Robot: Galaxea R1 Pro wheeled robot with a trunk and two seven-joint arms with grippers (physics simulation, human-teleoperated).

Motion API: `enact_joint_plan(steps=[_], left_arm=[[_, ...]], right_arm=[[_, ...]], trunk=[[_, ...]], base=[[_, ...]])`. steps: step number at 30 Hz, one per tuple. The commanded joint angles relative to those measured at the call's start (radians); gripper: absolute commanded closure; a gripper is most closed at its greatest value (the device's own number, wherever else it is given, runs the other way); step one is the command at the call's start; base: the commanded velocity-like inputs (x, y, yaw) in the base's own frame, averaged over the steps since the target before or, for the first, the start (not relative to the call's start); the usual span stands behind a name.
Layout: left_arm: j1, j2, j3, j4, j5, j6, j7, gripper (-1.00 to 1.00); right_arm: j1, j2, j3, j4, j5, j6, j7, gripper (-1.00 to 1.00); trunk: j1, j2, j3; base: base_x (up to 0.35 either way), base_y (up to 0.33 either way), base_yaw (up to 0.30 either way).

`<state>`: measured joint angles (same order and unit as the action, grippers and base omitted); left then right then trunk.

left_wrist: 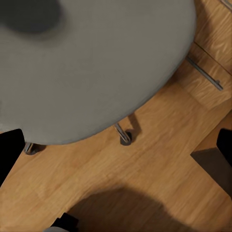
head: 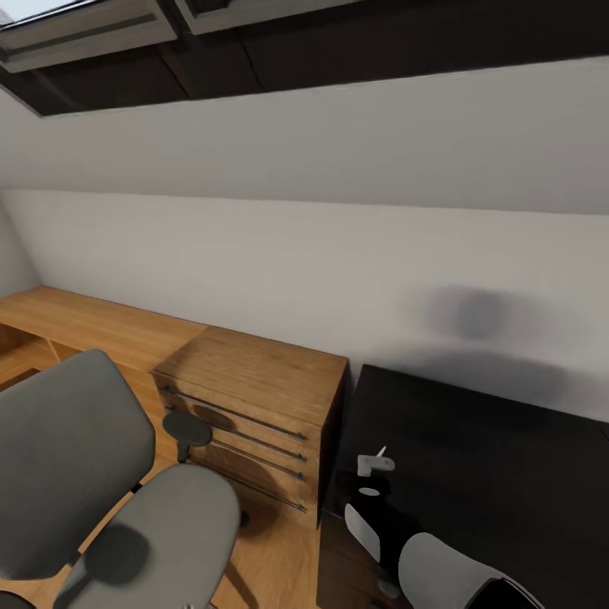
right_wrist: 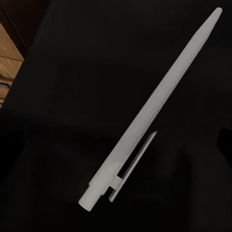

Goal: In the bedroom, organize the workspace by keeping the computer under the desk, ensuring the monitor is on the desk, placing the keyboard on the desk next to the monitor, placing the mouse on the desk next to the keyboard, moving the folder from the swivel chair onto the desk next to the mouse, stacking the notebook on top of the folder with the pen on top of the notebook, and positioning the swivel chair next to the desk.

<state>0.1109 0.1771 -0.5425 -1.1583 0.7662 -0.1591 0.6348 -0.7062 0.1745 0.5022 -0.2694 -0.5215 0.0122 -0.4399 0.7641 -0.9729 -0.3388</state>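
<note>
The white pen [right_wrist: 150,111] fills the right wrist view against the black desk [head: 482,474], whole and uncovered. My right gripper [right_wrist: 123,150] is open, with a dark finger [right_wrist: 225,147] far out at the edge of that view. In the head view the right gripper [head: 372,469] hovers over the desk's left end, and the pen's pale tip [head: 381,452] sticks up there. Whether the pen rests on the desk I cannot tell. The grey swivel chair [head: 101,491] stands at lower left. My left gripper [left_wrist: 116,150] is open above the chair's seat [left_wrist: 87,63] and the floor.
A light-wood cabinet [head: 254,397] with metal drawer rails stands between the chair and the desk. A low wooden shelf [head: 76,317] runs along the sloped grey wall. The chair's black armrest [head: 186,428] is close to the cabinet, and its caster [left_wrist: 125,140] sits on the wood floor.
</note>
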Motion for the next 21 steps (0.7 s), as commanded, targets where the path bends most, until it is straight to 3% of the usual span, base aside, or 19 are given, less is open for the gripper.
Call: enact_joint_plan(steps=[1, 5, 13, 21], left_arm=[[0.000, 0.001, -0.002, -0.001, 0.010, -0.005, 0.003, -1.00], [0.000, 0.001, -0.003, -0.001, 0.008, -0.004, 0.003, -1.00], [0.000, 0.000, -0.005, -0.001, 0.003, -0.006, 0.002, -1.00], [0.000, -0.001, -0.007, -0.001, 0.002, -0.007, 0.002, -1.00]], right_arm=[[-0.001, 0.000, 0.007, 0.000, -0.006, 0.003, -0.006, -1.00], [-0.001, 0.000, 0.005, -0.001, -0.006, 0.005, -0.007, -1.00], [-0.001, 0.000, 0.004, -0.001, -0.006, 0.005, -0.007, -1.00], [-0.001, 0.000, 0.003, -0.001, -0.006, 0.005, -0.007, -1.00]], trunk=[[0.004, -0.008, -0.004], [0.019, -0.036, -0.017], [0.019, -0.036, -0.017], [0.042, -0.078, -0.036]], base=[[0.000, 0.000, 0.000], [0.000, 0.000, 0.000], [0.000, 0.000, 0.000], [0.000, 0.000, 0.000]])
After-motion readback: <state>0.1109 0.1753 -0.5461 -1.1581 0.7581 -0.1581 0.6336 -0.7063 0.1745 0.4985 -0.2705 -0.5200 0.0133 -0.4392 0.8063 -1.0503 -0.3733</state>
